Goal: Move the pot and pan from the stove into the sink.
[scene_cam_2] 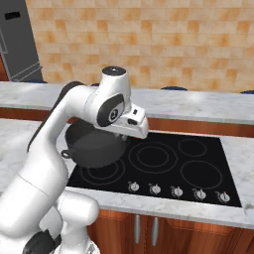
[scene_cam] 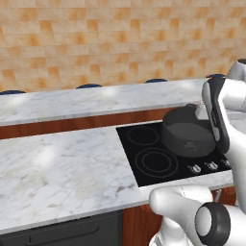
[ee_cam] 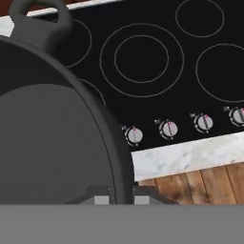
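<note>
Gripper (ee_cam: 122, 199): two dark finger tips are seen on either side of the rim of the round, deep, dark grey metal pot (scene_cam_2: 94, 146), one inside and one outside, clamped on it.
Arm: bent over the left side of the flat black glass cooktop (scene_cam_2: 198, 154), wrist turned down onto the pot.
Pot: held tilted above the left burners; one loop handle is seen at its far edge in the hand view.
Hidden: the pot's right rim is covered by the arm in the left base view; whether the base touches the glass cannot be told.
Knobs (ee_cam: 168, 128): small silver, in a front row.
</note>
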### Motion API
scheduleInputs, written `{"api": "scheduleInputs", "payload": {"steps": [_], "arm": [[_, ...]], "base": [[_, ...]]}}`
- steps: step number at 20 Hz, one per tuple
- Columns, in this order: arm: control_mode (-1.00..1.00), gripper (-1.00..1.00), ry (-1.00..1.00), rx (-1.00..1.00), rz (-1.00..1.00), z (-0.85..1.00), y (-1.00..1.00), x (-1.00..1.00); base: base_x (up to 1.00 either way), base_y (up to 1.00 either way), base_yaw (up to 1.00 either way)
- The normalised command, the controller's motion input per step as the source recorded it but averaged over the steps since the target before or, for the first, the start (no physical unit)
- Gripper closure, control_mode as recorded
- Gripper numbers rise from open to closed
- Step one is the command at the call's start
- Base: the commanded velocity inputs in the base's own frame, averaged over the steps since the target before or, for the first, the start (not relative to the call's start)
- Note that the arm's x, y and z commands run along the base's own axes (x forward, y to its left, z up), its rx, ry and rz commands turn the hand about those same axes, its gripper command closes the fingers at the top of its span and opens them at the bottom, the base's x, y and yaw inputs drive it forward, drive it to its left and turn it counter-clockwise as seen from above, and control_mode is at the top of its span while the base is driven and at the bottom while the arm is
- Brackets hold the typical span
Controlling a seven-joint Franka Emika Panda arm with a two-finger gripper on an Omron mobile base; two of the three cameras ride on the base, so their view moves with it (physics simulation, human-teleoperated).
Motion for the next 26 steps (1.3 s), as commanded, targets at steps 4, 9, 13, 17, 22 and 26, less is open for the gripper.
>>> {"api": "scheduleInputs", "payload": {"steps": [4,9,13,17,22,26], "arm": [[-1.0,1.0,-0.28,0.07,0.17,0.0,-0.07,-0.57],[-1.0,1.0,-0.13,0.0,0.08,0.0,0.0,-0.17],[-1.0,1.0,0.0,0.0,0.0,-0.03,-0.02,-0.12],[1.0,1.0,0.0,0.0,0.0,0.0,0.0,0.0],[1.0,1.0,0.0,0.0,0.0,0.0,0.0,0.0],[1.0,1.0,0.0,0.0,0.0,0.0,0.0,0.0]], "base": [[0.0,0.0,0.0],[0.0,0.0,0.0],[0.0,0.0,0.0],[-0.73,-0.21,0.0],[-0.76,-0.24,0.0],[-0.17,-0.32,-0.31]]}}
